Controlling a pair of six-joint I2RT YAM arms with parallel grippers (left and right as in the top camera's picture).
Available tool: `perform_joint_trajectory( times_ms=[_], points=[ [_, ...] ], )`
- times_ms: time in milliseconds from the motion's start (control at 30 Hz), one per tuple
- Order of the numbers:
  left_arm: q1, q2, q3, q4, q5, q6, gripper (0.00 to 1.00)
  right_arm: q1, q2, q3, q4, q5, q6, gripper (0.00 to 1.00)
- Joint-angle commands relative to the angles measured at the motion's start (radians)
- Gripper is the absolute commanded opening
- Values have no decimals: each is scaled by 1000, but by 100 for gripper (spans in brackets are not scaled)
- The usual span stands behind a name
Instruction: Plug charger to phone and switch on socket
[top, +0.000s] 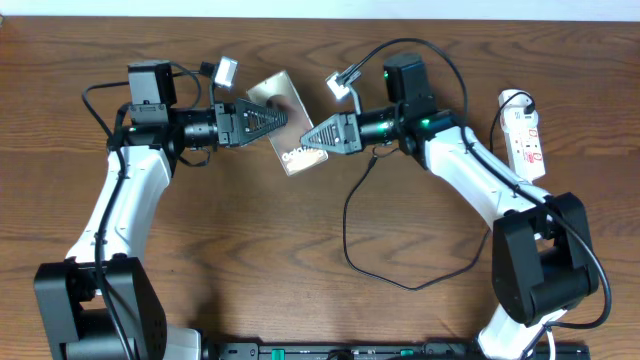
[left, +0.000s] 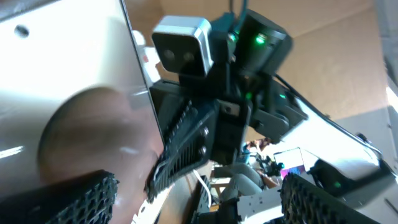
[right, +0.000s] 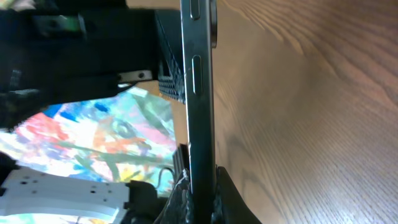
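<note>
The wooden table (top: 250, 250) is bearing the charger (top: 345, 232), looping near the right gripper (top: 312, 134). The socket (top: 527, 140) is lying well behind that gripper.

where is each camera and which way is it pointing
overhead: above the table, looking down; left arm and right arm whole, left gripper and right gripper meet at the phone.
left wrist: on left arm, facing right gripper past the phone; left fingers at bottom.
right wrist: on right arm, looking along the phone's edge; right fingers clamp it.
shared: all three show the phone.

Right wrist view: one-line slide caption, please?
Flat silver-edged phone held edge-on by the shut right gripper, brown wooden table behind.
</note>
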Motion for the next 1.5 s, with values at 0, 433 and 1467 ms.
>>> perform_joint_trajectory(
  times_ms=[0, 433, 1467],
  points=[
    [26, -34, 14, 17, 83, -47, 84, -60, -5, 18, 40, -109, 69, 1],
    [35, -39, 14, 22, -114, -73, 83, -70, -5, 18, 136, -210, 206, 1],
    [30, -40, 14, 447, 18, -429, 54, 19, -5, 18, 497, -5, 500, 1]
  ],
)
